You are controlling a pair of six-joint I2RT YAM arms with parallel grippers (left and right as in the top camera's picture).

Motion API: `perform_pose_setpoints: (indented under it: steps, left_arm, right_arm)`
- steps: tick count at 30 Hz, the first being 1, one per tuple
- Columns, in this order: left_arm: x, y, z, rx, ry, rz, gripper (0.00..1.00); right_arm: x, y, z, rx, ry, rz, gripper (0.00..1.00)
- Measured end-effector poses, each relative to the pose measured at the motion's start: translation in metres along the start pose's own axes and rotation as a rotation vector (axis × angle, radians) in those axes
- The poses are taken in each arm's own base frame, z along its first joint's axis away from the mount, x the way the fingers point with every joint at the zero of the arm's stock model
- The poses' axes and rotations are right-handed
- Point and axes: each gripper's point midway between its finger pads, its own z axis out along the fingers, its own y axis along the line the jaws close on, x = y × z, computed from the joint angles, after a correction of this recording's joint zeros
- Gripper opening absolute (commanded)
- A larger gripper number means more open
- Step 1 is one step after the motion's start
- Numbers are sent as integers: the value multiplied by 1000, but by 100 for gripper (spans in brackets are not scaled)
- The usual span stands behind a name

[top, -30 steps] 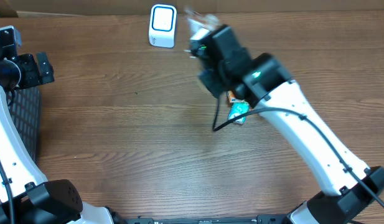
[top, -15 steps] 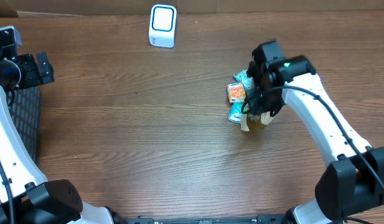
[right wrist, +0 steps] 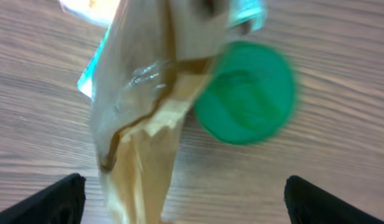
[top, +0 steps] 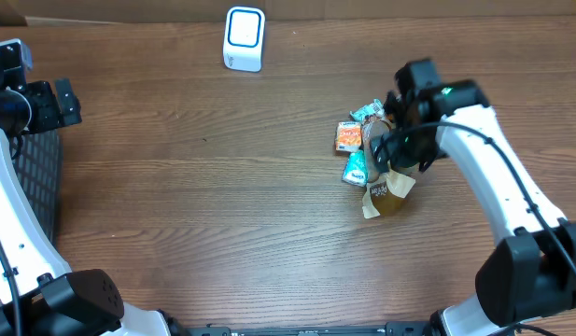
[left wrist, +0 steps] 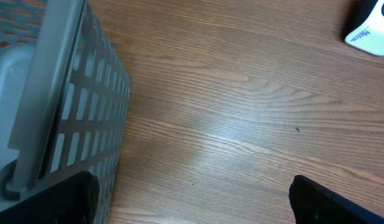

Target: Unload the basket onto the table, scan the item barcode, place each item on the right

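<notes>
The item, a brown paper pouch, lies on the table at the near edge of a small pile of packets. My right gripper hovers just above it, open, and the pouch runs loose between the fingers, nearer the left one. The white barcode scanner stands at the back of the table, far from the pouch. At the far left, beside the basket, my left gripper is open with only bare wood between its fingertips.
An orange packet and teal packets lie beside the pouch. A round green lid sits right of the pouch. A grey slatted basket stands at the left edge.
My right arm swung from beside the scanner back down to the pile, carrying the pouch. Its jaws then opened and the pouch now lies loose on the table. The left arm stayed still.
</notes>
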Motion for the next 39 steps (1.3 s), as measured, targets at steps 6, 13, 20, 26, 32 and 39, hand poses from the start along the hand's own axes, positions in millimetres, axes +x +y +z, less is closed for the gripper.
perform_pose_setpoints:
  steps: [6, 13, 20, 26, 32, 39]
  left_arm:
    - [0, 0, 0, -1, -1, 0, 100]
    - [0, 0, 0, 0, 0, 0, 100]
    - [0, 0, 0, 0, 0, 0, 100]
    - [0, 0, 0, 0, 0, 0, 100]
    - [0, 0, 0, 0, 0, 0, 100]
    - [0, 0, 0, 0, 0, 0, 100]
  right_arm:
    - [-29, -4, -114, -13, -181, 29, 100]
    - [-25, 5, -216, -104, -416, 140, 100]
    - [-15, 9, -233, -159, -452, 262, 100]
    - [-15, 10, -233, -166, -450, 268, 100]
    - [-26, 1, -242, -125, -525, 277, 100]
    - [-49, -29, -305, -61, -900, 332, 100]
